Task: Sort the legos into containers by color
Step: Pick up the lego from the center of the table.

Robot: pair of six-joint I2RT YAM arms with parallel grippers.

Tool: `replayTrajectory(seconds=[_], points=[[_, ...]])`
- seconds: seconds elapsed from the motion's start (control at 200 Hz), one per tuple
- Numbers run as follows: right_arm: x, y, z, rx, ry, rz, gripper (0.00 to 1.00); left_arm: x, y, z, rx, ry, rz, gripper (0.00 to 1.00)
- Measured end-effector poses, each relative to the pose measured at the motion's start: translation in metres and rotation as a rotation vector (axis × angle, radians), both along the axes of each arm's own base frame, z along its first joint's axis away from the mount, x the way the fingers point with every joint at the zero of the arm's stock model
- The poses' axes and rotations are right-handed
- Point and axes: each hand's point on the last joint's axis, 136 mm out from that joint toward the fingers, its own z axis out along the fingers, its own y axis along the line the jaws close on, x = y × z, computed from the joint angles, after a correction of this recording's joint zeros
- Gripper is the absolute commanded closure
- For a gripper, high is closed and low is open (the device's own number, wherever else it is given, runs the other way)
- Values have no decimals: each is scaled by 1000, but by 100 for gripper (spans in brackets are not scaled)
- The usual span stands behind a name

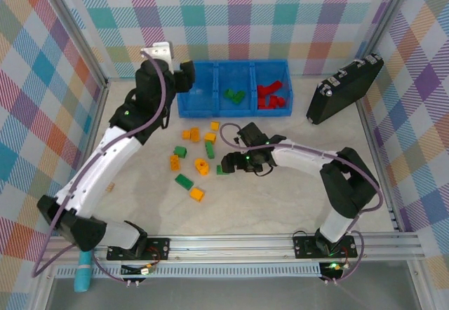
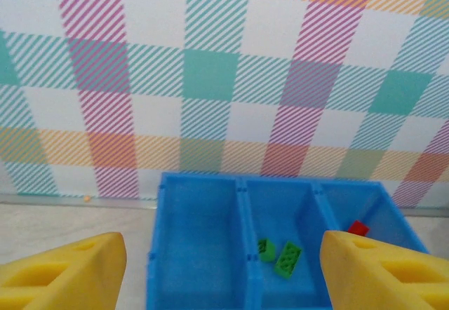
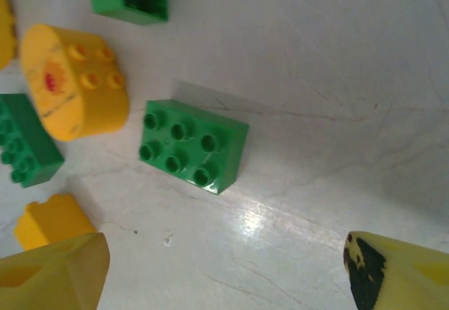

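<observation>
Green brick [image 3: 193, 145] is being hovered over by the right gripper [image 3: 224, 271], spread wide, while the left gripper [image 2: 223, 271] is still opening, facing the blue tray [image 2: 203, 178]

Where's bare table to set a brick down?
Free: the pale tabletop between the loose green and yellow bricks and the near metal rail; the bright-blue plastic tray's left compartment. Crowded: left of the right end effector.

Top camera looks down from behind the near edge, whole tabletop [image 1: 280, 205] in sight. Left wrist camera faces the far edge, close to the blue tray [image 2: 200, 205] both share. Right wrist camera, very low, looks onto mid-tabletop legos [image 3: 193, 145]
</observation>
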Motion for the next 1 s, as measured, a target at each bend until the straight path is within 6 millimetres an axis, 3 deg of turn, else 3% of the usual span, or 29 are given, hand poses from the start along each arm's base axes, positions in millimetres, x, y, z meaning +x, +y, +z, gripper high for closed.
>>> replayTrajectory(seconds=[0.23, 0.485, 1.0], points=[[1, 25, -16, -45, 55, -30, 10, -42, 44, -31, 77, 55, 67, 22], [14, 33, -32, -157, 103, -52, 14, -72, 70, -29, 74, 33, 107, 21], [19, 20, -41, -306, 89, -40, 50, -69, 74, -45, 102, 73, 134, 21]])
